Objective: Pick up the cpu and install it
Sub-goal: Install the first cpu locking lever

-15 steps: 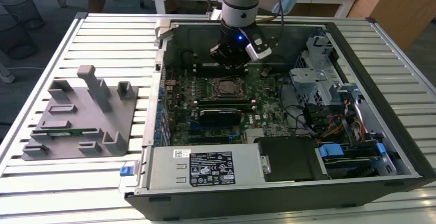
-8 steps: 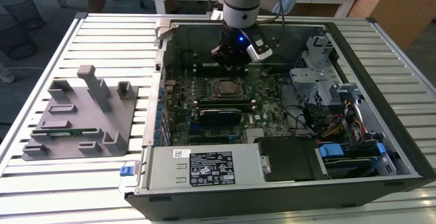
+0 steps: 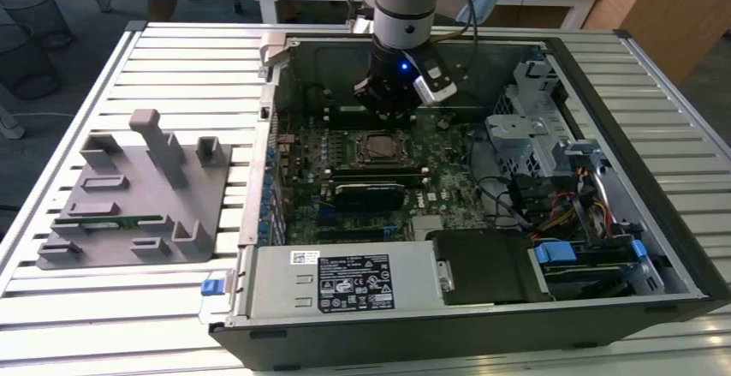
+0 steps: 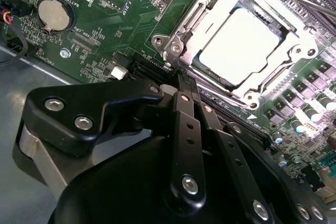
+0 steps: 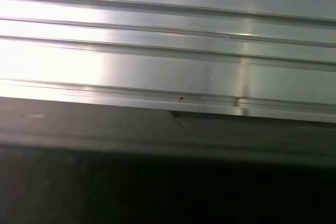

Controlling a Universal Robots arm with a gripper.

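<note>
CPU (image 4: 242,43) is seen in the second wrist view, lying flat inside the metal socket frame (image 4: 181,43) on the green motherboard (image 4: 105,19), its pale silver top washed out by glare so that its edges are hard to trace. In the exterior view the socket (image 3: 379,146) shows only as a small square at the middle of the board, and the chip inside it cannot be made out. The gripper (image 3: 389,106) hangs inside the open computer case (image 3: 639,179), just beyond the socket and above the board; nothing is held. The jaws are pressed together, their tips meeting just beside a corner of the socket frame. Much of the second wrist view is blocked by the black gripper body, which hides the board beneath it. A round coin battery (image 4: 53,14) sits well apart from the socket. The slatted metal bench (image 3: 171,76) carries the case and, at the exterior view's left, a grey fixture tray (image 3: 137,205) holding a green memory stick (image 3: 115,220). Open room is limited by the case walls and the drive cage (image 3: 531,128).
</note>
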